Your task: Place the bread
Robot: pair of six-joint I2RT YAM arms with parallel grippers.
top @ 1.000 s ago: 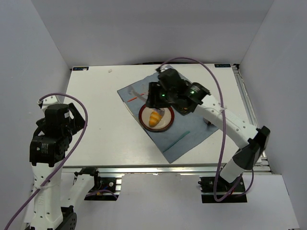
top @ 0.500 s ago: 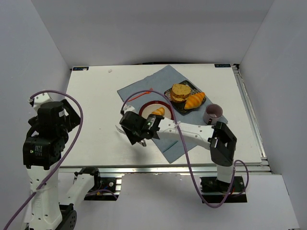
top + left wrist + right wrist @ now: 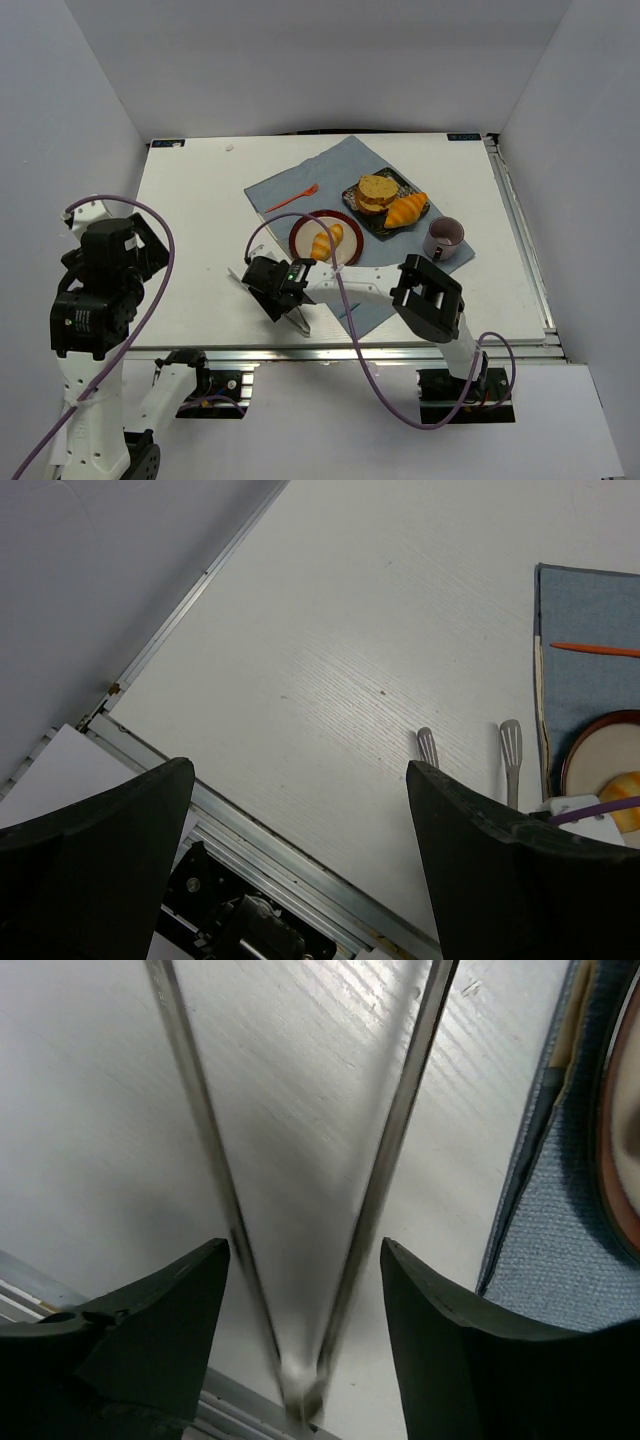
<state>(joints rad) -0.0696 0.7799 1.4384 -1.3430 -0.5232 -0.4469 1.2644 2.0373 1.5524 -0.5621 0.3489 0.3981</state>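
Bread [image 3: 326,243] lies on red plate [image 3: 294,243], near plate's middle, plate on blue cloth [image 3: 290,180]. My right gripper [image 3: 305,1245] off plate, over bare table [image 3: 190,200] just past cloth's near-left edge. Fingers partway apart, letting go of metal tongs [image 3: 396,1130]; tong arms spread wide, hinge end toward my palm, tips apart from bread. My left gripper [image 3: 300,768] well off to left, jaws wide, holding nothing. Second croissant [image 3: 407,209] sits beside bun [image 3: 375,190] toward cloth's far right.

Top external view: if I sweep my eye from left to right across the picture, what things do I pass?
Left arm → tongs → bread on the red plate → round bun → orange croissant → cup.
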